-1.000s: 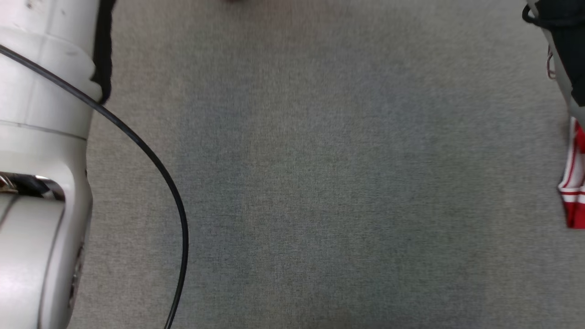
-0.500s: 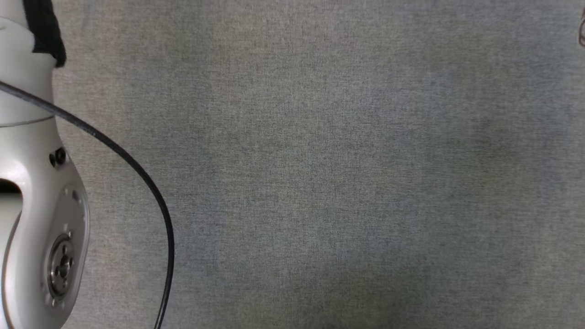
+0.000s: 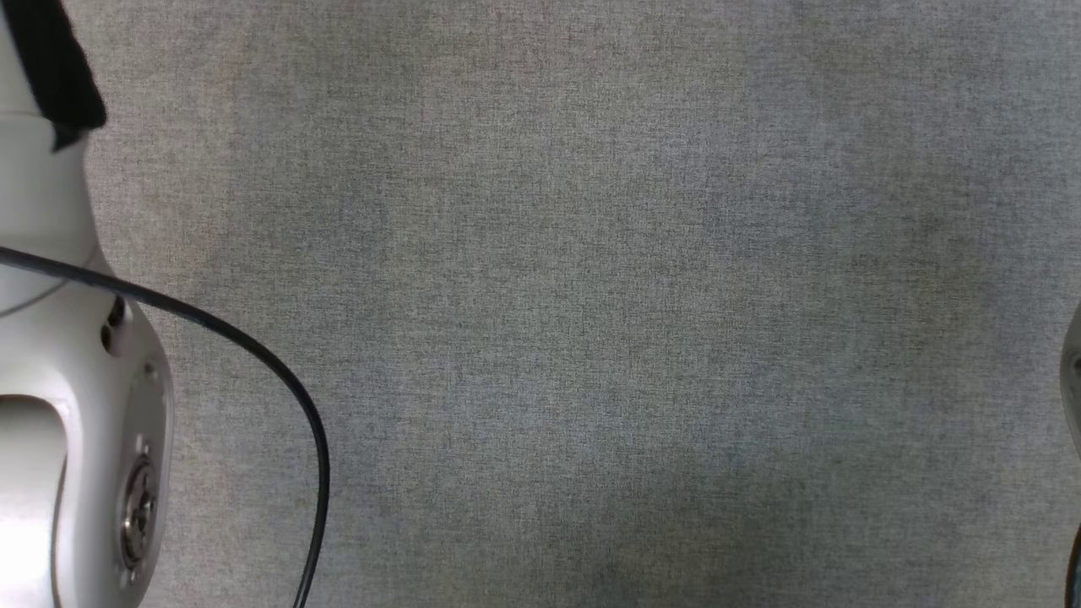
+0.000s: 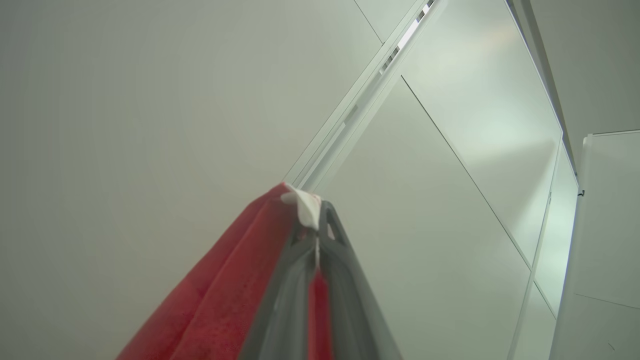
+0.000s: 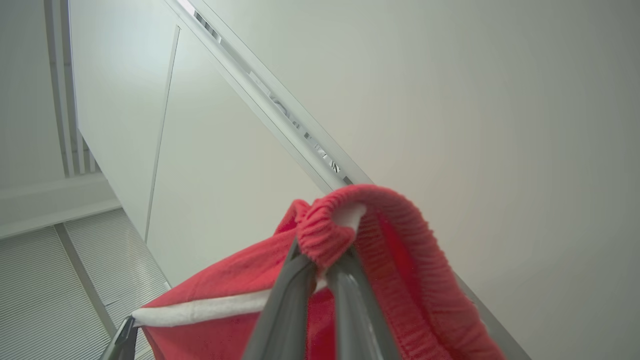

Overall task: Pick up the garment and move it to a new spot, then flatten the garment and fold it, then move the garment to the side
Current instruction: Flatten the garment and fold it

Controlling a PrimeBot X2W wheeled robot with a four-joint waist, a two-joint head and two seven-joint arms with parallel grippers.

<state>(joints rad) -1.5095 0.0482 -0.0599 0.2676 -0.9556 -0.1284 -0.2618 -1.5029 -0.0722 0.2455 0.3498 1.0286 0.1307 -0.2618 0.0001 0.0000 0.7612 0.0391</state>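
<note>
The garment (image 5: 400, 260) is red knit cloth with a ribbed elastic band and a white stripe. In the right wrist view my right gripper (image 5: 322, 260) points up toward the ceiling, shut on the bunched elastic band, and the cloth hangs down around its fingers. In the left wrist view my left gripper (image 4: 317, 217) also points upward, shut on a red fold of the garment (image 4: 235, 290) with a bit of white trim at its tips. In the head view my pale left forearm (image 3: 76, 439) stands at the left edge.
A grey fabric surface (image 3: 591, 338) spreads across the head view. A black cable (image 3: 279, 380) curves down from the left forearm. A sliver of pale arm (image 3: 1072, 371) shows at the right edge. White ceiling panels (image 4: 450, 175) lie beyond both grippers.
The head view's picture has shifted. The red and white cloth and the dark gripper at its right edge a second ago have left that view. The left forearm sits farther left.
</note>
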